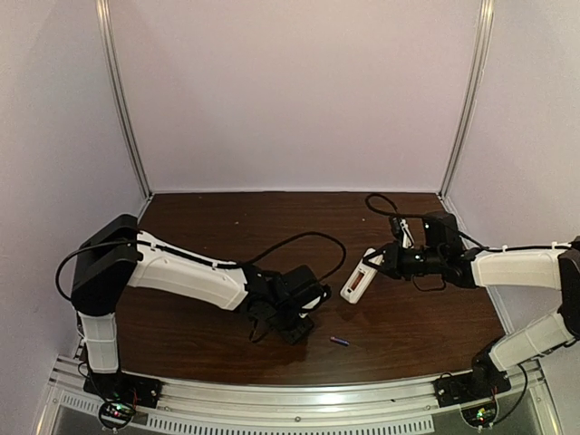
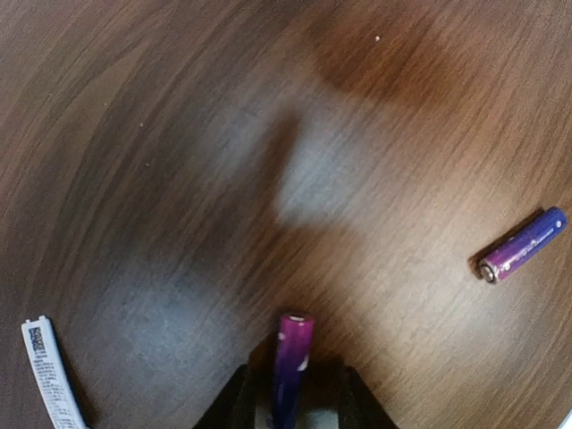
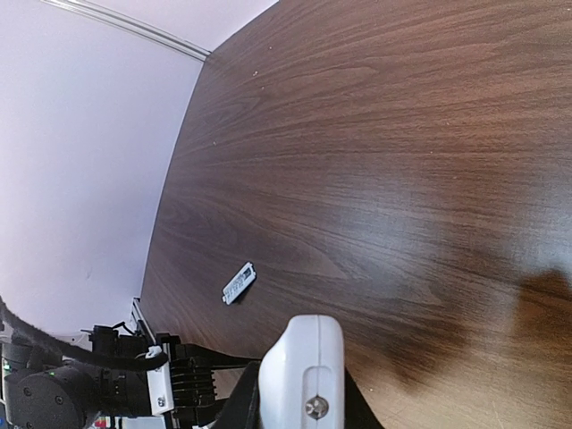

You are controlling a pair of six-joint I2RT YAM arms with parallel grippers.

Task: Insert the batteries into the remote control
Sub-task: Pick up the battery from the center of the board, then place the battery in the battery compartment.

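Remote control (image 1: 357, 283) slants near-left, pinched by right end effector (image 1: 374, 263); left end effector (image 2: 290, 400) closes around 1 battery (image 2: 293, 350).

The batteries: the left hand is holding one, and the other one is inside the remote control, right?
Not quite. The left hand is still closing around one battery. And the other battery is not inside the remote control. It lies loose on the table, as the left wrist view shows.

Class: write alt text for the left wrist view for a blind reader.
The left gripper is closing around a purple battery on a dark wooden table; a second battery lies at right, a white labelled piece at lower left.
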